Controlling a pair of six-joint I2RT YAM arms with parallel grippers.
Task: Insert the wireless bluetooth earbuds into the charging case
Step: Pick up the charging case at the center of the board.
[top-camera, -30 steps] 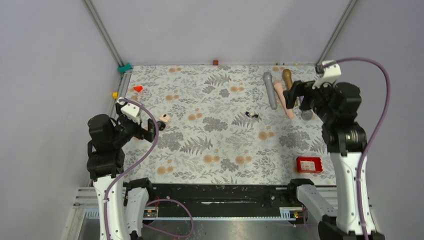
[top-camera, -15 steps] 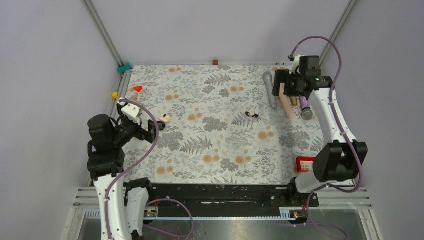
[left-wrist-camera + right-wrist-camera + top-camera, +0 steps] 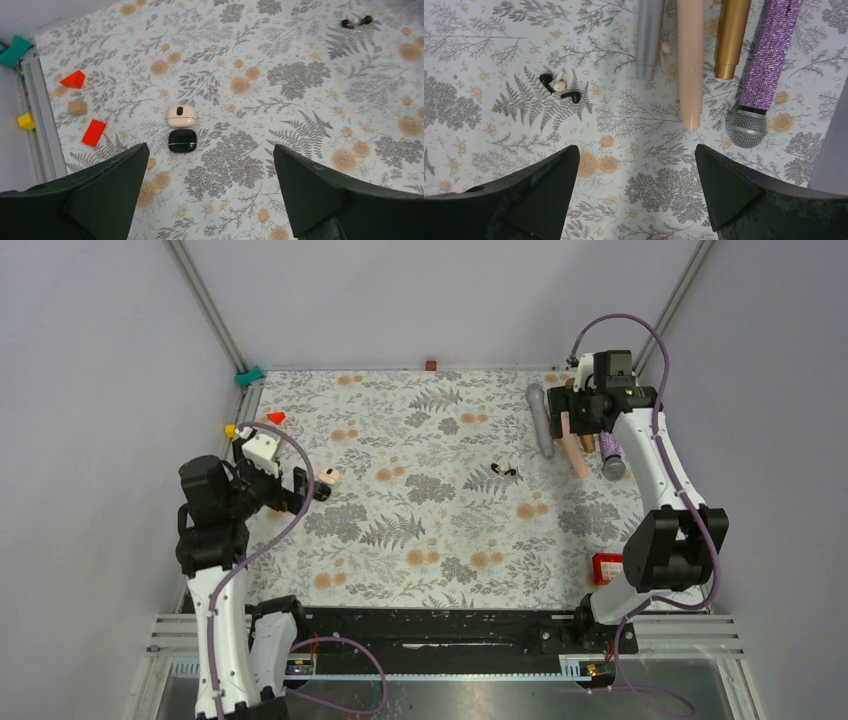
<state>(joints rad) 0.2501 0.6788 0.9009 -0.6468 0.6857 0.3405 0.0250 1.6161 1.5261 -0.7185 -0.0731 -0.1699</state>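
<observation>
Your wireless bluetooth earbuds [image 3: 505,471] lie together on the floral bench [image 3: 440,530], a little right of its middle, with nothing touching them. In the right wrist view they [image 3: 559,86] show as small black and pale bits on a fern print. The charging case [image 3: 180,115] sits well apart from them, near the left edge, cream with a dark oval on top. A black rounded piece [image 3: 182,140] lies against its near side; you cannot tell whether the two are joined.

Your left end effector [image 3: 211,150] hangs above the bench just on the near side of the case, fingers wide apart and holding nothing. Your right end effector [image 3: 636,150] hangs over the far right corner, fingers likewise spread and empty.

Ahead of it lie a grey cylinder [image 3: 647,35], a long pale-pink cylinder [image 3: 690,60], a gold cylinder [image 3: 733,35] and a purple glitter microphone [image 3: 769,60], side by side. Left of the case are two red blocks [image 3: 74,79], a tan cube [image 3: 77,107] and a yellow cube [image 3: 26,120]. A red box [image 3: 617,568] sits at the near right.
</observation>
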